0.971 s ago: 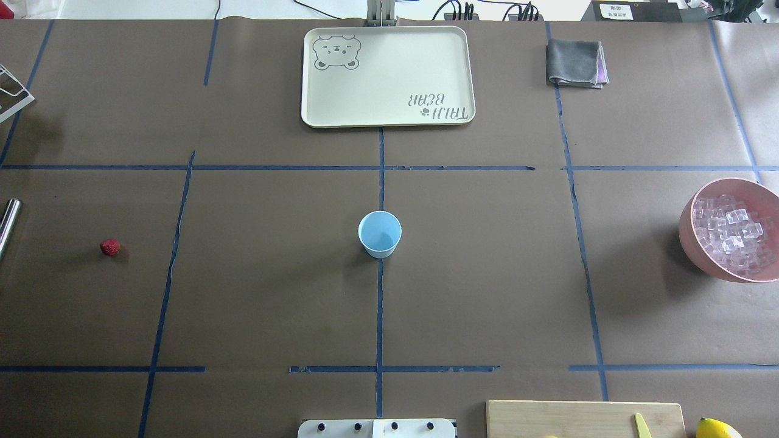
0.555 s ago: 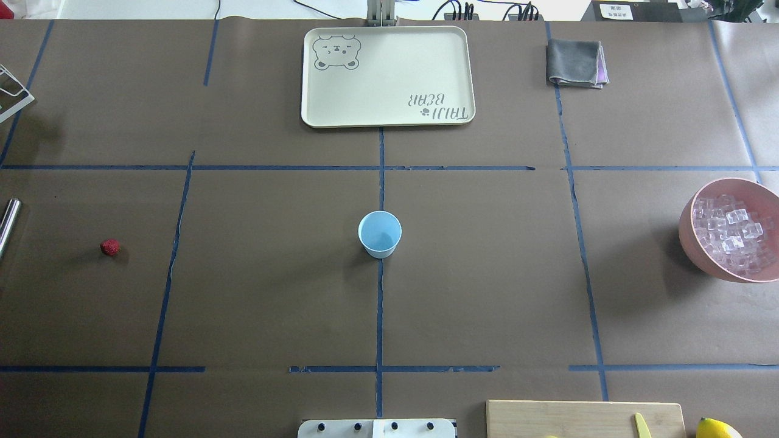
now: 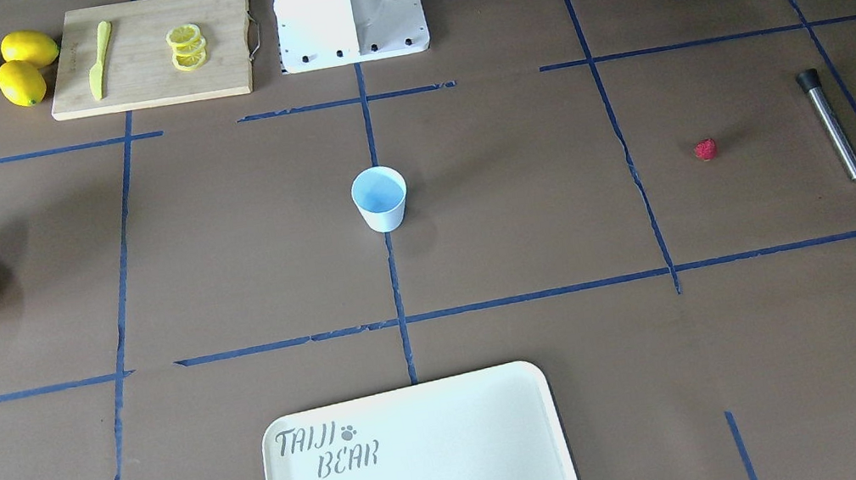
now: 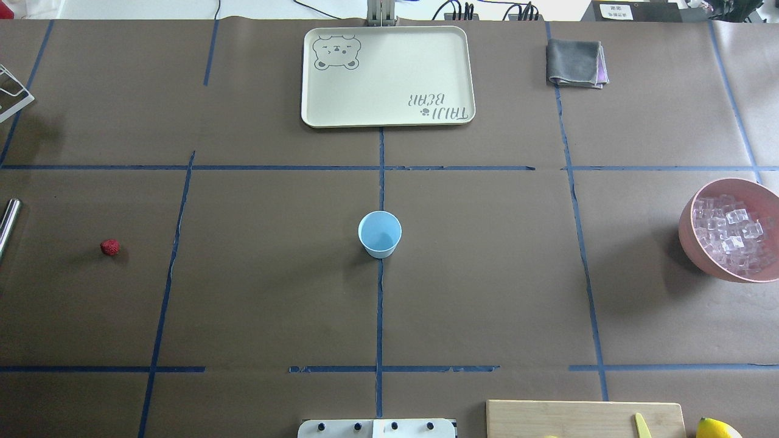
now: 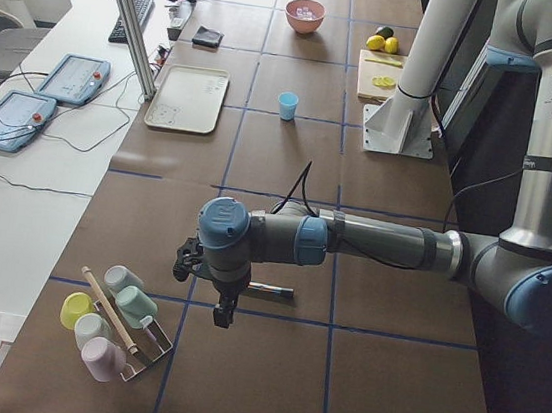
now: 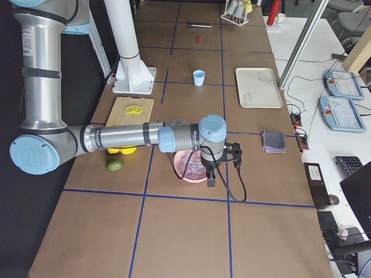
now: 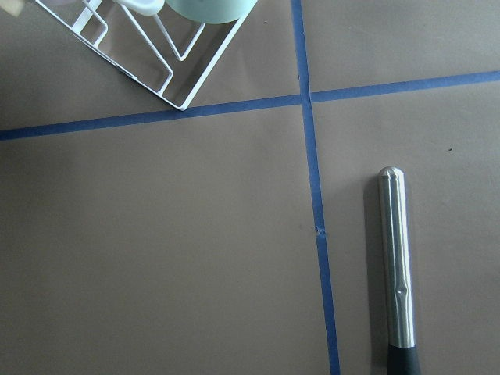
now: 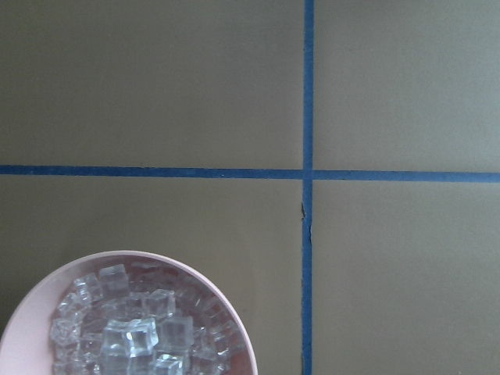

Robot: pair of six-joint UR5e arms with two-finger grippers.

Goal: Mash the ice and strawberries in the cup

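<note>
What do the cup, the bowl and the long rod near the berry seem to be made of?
The cup looks like thin plastic: matte light blue. The bowl is probably plastic too, matte pink without glare. The rod seems brushed metal, with bright streaks along it; its dark end may be rubber or plastic.

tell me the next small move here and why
Probably bring the right gripper down onto the ice in the pink bowl: it hangs right by that bowl, while the cup stands empty and the strawberry lies on the table.
</note>
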